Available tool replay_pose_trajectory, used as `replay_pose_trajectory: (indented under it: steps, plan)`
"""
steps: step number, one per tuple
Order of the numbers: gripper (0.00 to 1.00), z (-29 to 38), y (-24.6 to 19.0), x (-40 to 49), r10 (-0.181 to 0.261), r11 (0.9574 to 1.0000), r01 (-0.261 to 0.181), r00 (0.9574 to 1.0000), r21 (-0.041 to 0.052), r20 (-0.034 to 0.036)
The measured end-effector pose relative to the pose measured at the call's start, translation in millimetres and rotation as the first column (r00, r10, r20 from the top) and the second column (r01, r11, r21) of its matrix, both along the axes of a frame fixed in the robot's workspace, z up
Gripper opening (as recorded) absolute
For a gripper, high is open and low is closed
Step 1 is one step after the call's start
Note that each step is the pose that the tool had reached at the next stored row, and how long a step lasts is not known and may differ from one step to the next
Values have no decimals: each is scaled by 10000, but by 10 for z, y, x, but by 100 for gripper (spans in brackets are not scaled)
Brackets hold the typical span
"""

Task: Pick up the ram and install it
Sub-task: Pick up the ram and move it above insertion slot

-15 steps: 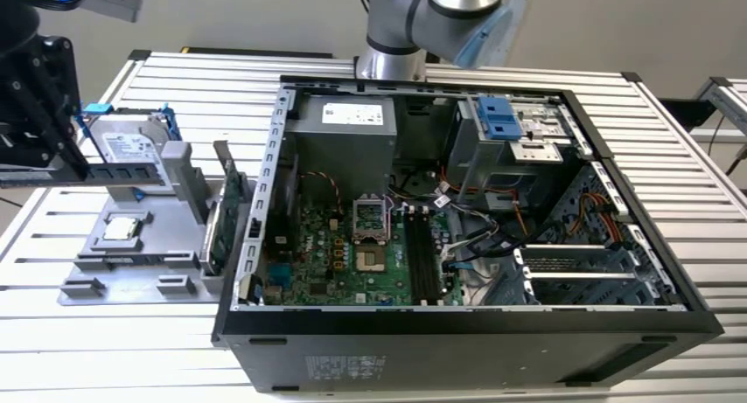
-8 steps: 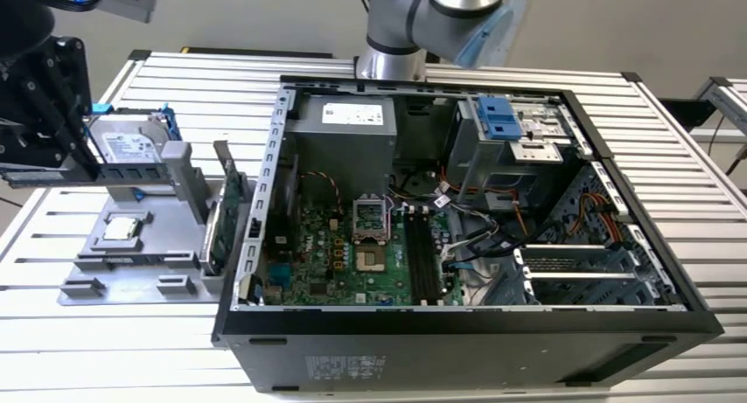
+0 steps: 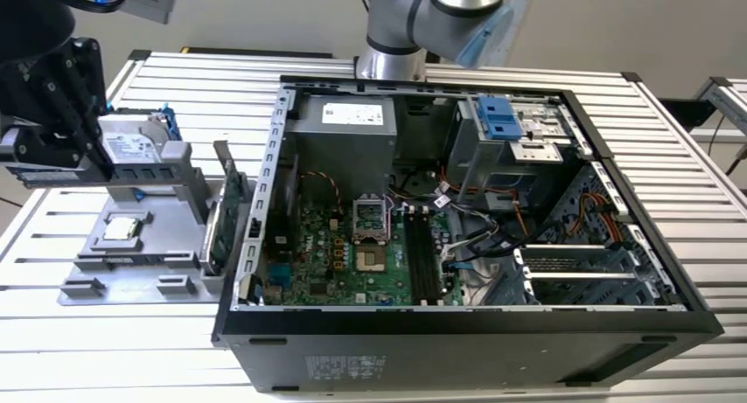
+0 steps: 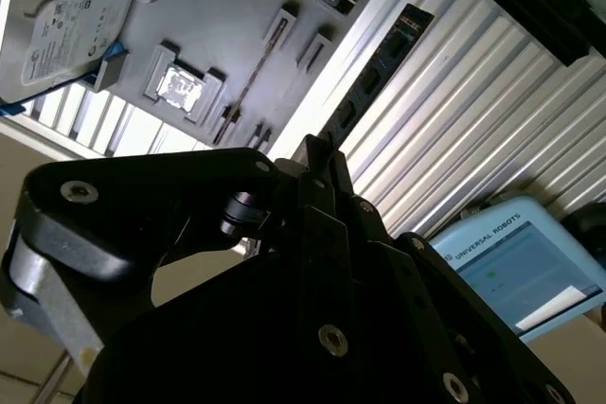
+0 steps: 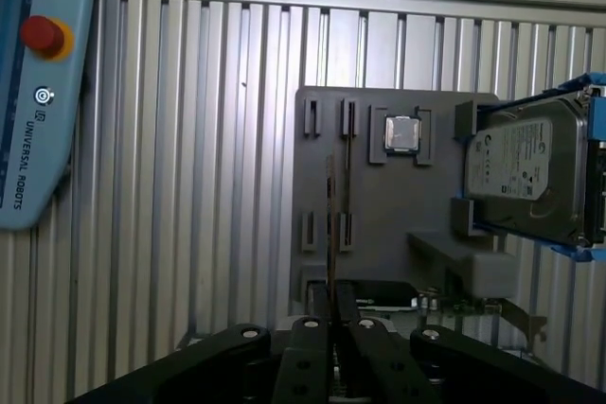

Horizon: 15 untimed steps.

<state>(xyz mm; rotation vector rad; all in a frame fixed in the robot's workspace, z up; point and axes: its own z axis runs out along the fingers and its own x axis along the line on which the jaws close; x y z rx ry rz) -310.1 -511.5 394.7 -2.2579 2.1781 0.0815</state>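
— Where is the ram?

— In the hand. In both wrist views the fingers are clenched on the middle of it, one on each face, and the rest of the stick juts out free. Beyond it lie the grey tray and the ribbed worktop, so I judge it lifted clear of its holder.

— And in the exterior view?

— The hand hangs high at that view's left, above the tray and near the hard drive. It is well apart from the open computer case.

— What makes this carry go well?

— A firm pinch with no twist. Held by its middle, the thin board could swing or slip, so slow, level travel suits it. It needs room over the upright expansion card and the case wall. Over the memory slots, its long edge should run parallel to them, square and untilted.

— The risk?

— The cables just beside the slots could snag it.
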Motion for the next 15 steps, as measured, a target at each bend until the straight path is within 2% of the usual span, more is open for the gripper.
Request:
replay_pose_trajectory:
  steps: [15]
  plan:
    - [0, 0, 0, 190, 0, 10000, 0, 10000, 0, -8]
